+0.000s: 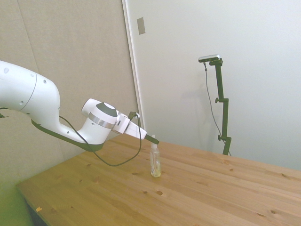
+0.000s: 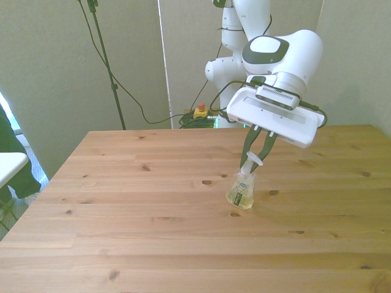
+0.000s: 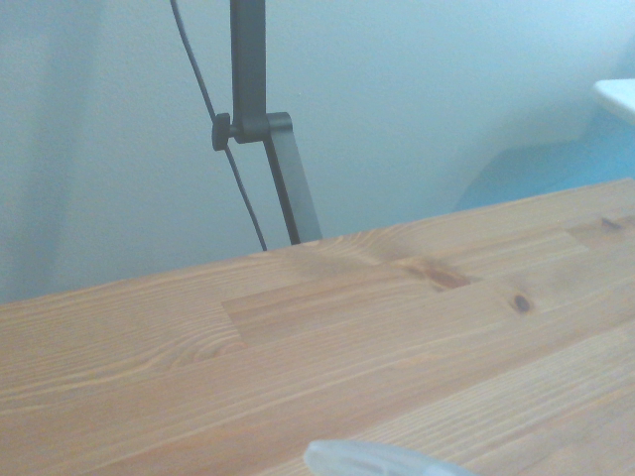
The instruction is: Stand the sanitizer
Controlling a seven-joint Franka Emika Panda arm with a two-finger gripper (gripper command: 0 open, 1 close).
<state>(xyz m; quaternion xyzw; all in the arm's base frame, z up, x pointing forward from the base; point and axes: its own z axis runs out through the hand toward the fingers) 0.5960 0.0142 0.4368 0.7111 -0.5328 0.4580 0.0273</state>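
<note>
One sanitizer point(image 1: 154, 164) stands upright on the tabletop point(image 1: 197, 188), base down, directly under our fingers point(image 2: 257, 154), which pinch its white nozzle cap. We judge the standing step nearly finished; next we should part them gently and lift clear without tipping it.

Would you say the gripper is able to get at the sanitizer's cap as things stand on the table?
Probably yes: the gripper is already at the nozzle cap of the sanitizer, which stands roughly upright on the wooden table. Nothing else stands near the bottle to block it.
</note>
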